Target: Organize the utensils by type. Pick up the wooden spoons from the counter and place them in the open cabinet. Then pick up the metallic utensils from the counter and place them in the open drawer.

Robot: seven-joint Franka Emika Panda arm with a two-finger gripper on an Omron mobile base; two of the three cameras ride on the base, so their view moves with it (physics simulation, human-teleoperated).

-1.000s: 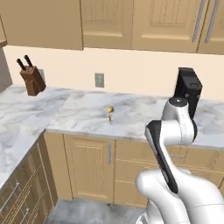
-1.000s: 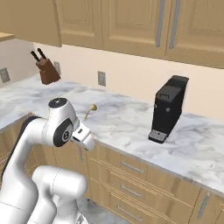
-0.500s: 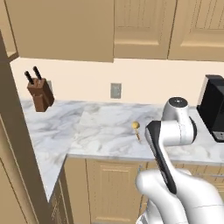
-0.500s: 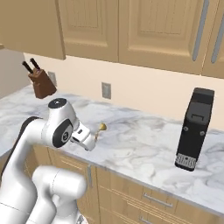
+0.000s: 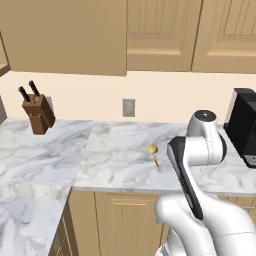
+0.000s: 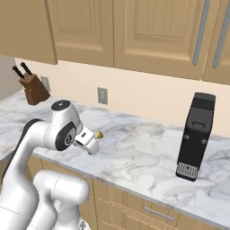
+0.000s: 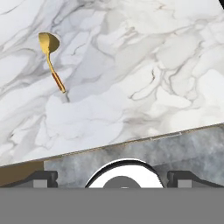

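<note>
A small gold utensil (image 5: 155,156) with a thin reddish stem lies on the white marble counter (image 5: 110,155), a little back from its front edge. From the right it peeks out just past my hand as the gold utensil (image 6: 98,134) on the counter (image 6: 143,152). In the hand view the gold utensil (image 7: 51,61) sits at upper left on the counter (image 7: 131,65). My gripper (image 7: 113,177) is open and holds nothing. It hangs in front of the counter edge, well short of the utensil. The wooden spoons, the open cabinet's inside and the open drawer are out of view.
A knife block (image 5: 37,114) stands at the back left of the counter. A black coffee machine (image 6: 195,137) stands to the right. A wall outlet (image 5: 129,107) sits behind the utensil. Shut upper cabinets (image 6: 152,31) hang overhead. The counter turns a corner at the left.
The base has moved, so the whole scene has shifted across both base views. The gold utensil has kept its place on the counter. The gripper has stayed open.
</note>
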